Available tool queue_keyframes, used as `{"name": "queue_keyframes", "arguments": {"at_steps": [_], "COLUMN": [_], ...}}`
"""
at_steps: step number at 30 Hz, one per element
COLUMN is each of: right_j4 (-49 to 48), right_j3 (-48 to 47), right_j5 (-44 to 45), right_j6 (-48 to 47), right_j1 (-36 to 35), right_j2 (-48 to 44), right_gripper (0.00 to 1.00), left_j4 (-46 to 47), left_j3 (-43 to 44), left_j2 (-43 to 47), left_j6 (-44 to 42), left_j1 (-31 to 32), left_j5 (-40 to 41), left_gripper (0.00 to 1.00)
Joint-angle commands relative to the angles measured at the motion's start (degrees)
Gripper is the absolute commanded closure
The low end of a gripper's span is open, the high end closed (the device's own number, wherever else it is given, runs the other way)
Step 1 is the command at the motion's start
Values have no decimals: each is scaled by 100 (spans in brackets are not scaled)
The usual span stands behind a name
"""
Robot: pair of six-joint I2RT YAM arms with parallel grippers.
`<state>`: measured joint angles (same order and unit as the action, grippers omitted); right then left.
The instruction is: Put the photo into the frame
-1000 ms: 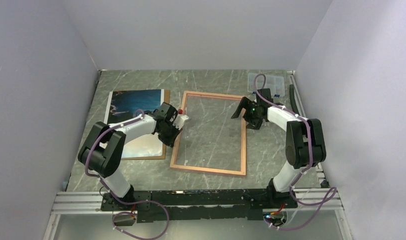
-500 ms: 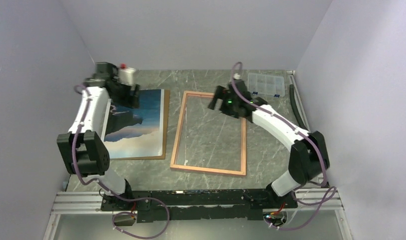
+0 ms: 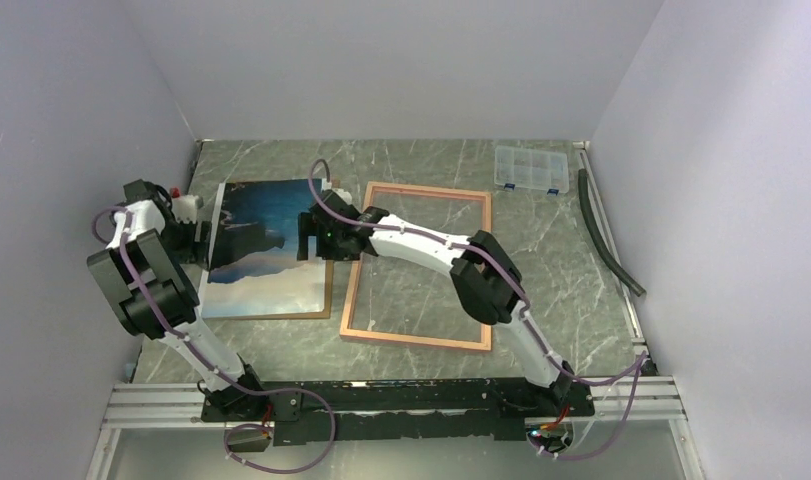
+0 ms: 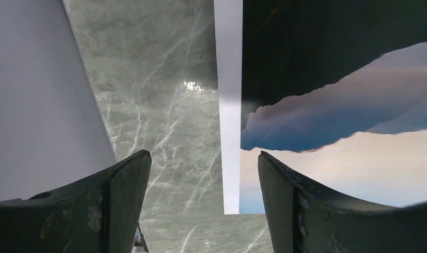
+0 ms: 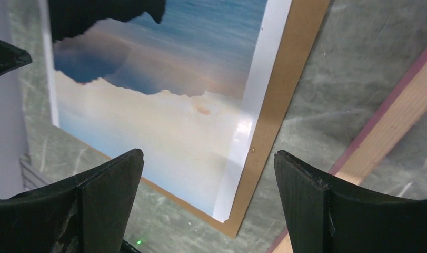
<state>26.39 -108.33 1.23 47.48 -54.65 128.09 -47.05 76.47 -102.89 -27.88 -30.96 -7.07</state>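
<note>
Top external view, photo (image 3: 266, 250) lying on backing board (image 5: 279, 100) beside frame (image 3: 411, 341), left gripper (image 4: 203, 155) and right gripper (image 5: 208, 154) hovering spread wide, holding nothing.

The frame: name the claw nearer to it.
Right. The right claw hangs beside the frame, over the frame-side edge of the photo; the left claw is at its opposite edge.

Top view: R arm (image 3: 421, 243) crosses left rail of the frame (image 3: 418, 341), hiding a stretch of it + part of right edge of the photo (image 3: 261, 275). Brown backing board (image 5: 275, 105) mostly under photo; only thin strips show. Contents of clear box (image 3: 528, 168) too small to tell. Wrist views: photo cut off by pic edges; frame just a sliver at R wrist view's right edge.
</note>
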Motion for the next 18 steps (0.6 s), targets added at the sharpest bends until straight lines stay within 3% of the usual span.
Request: {"name": "queue_keyframes", "arguments": {"at_steps": [1,8,14,18], "right_j4": [367,311,386,410], "right_j3": [-438,-41,89,42], "right_j5": [-5,-102,-102,-104], "right_j6": [259,461,607,659], "right_j1": [25,-10,-26,-21], "right_j2": [217,287,388,482], "right_gripper": [2,2,3,3], "left_j4": [1012,1697,1605,1543], "left_j3": [-576,-1105,-1240,-1395], "left_j2": [414,166,61,123], "left_j6": [-344,-328,-159,-41], "left_j1": [31,37,138,316], "left_j5": [660,844,595,477], "left_gripper": [23,37,54,58]}}
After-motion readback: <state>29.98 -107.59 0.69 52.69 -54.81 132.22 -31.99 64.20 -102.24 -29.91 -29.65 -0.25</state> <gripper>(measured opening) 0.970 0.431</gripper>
